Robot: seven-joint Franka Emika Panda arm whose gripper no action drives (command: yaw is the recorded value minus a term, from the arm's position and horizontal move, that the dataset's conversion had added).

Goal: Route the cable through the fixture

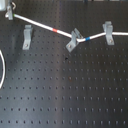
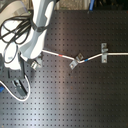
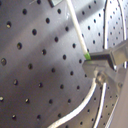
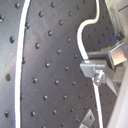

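Observation:
The white cable (image 1: 40, 24) runs from my gripper (image 1: 8, 14) at the top left of the first exterior view, across the board to that view's right edge. Its red band (image 1: 55, 30) lies before the middle fixture (image 1: 74, 40), and its blue band (image 1: 88, 37) lies between that fixture and the right fixture (image 1: 108, 33). The cable passes through both. The left fixture (image 1: 26, 35) stands below the cable and apart from it. In both wrist views the fingers (image 3: 107, 57) (image 4: 99, 64) are shut on the cable (image 3: 76, 27) (image 4: 80, 42).
The board is a black perforated plate (image 1: 65, 90). Slack cable loops at the first exterior view's left edge (image 1: 3, 70) and at the second exterior view's lower left (image 2: 12, 95). In the second exterior view the white arm (image 2: 35, 35) partly covers the left fixture.

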